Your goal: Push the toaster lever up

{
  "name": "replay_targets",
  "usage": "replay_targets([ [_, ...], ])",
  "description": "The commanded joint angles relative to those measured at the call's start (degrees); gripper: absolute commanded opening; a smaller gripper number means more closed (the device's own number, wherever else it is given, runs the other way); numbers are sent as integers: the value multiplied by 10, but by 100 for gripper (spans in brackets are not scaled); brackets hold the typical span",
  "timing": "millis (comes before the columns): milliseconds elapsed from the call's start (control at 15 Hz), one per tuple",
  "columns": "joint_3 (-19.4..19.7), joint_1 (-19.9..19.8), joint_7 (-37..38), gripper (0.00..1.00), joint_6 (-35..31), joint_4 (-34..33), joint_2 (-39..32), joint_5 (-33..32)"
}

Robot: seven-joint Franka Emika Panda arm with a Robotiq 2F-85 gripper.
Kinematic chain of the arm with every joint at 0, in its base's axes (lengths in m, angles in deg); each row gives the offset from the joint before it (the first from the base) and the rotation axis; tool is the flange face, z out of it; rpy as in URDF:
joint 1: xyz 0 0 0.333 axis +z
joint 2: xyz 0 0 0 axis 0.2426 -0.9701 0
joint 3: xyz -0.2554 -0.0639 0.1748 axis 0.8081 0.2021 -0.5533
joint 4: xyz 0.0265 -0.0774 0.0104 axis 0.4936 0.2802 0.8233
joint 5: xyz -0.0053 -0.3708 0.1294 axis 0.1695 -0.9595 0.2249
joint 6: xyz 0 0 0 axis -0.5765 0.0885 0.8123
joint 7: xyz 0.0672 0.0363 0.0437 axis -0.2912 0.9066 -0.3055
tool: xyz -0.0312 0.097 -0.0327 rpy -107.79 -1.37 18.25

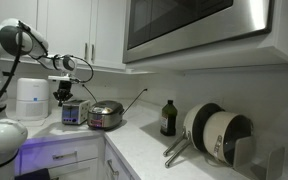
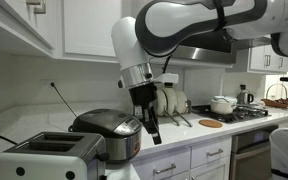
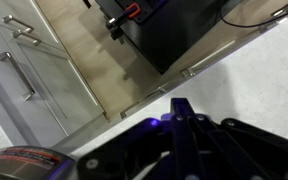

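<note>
1. Your toaster (image 2: 46,157) sits on the bench (image 1: 144,145) near its front edge, slots upward and just beside the round cooker (image 2: 112,133). In an exterior view it stands between that cooker and a white appliance (image 1: 31,98).
2. The end effector (image 2: 152,132) hangs pointing down in front of the cooker, apart from the toaster and touching nothing.
3. Its fingers look drawn together with nothing between them. That suits the job, since a narrow closed tip slips under a lever more easily than a spread pair.
4. The wrist view shows mostly cabinet fronts (image 3: 24,70) and floor (image 3: 94,50) past the bench edge. From that I judge you are holding just inside the lip, low enough to come at the toaster from the side rather than from above.
5. The lever itself is too small to make out in any view, so you cannot yet tell its height.
6. This looks like the approach stage: you have yet to reach the toaster, get the tip beneath the lever and lift straight up.
7. Mind the cooker crowding your path, and a light toaster may rise or tip with the push
</note>
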Motion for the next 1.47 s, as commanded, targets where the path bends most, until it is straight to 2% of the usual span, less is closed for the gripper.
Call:
replay_targets([
  [0, 18, -20, -12, 0, 19, -26, 10, 58],
  [67, 22, -24, -7, 0, 18, -33, 8, 66],
  [133, 21, -28, 5, 26, 17, -33, 10, 67],
  [200, 25, -30, -1, 28, 19, -31, 15, 72],
  [267, 17, -29, -1, 9, 6, -25, 8, 57],
  [400, 18, -32, -1, 25, 6, -26, 9, 60],
  [467, 19, -32, -1, 28, 6, -26, 10, 61],
  [800, 18, -32, -1, 28, 6, -26, 10, 62],
  [867, 18, -32, -1, 53, 6, -26, 10, 62],
  [933, 16, -33, 1, 55, 0, -35, 0, 53],
  [1067, 11, -35, -6, 68, -13, -71, -39, 22],
  [1333, 5, -35, -6, 99, -31, -191, -161, -58],
  [1400, 6, -30, -7, 100, -29, -224, -196, -75],
])
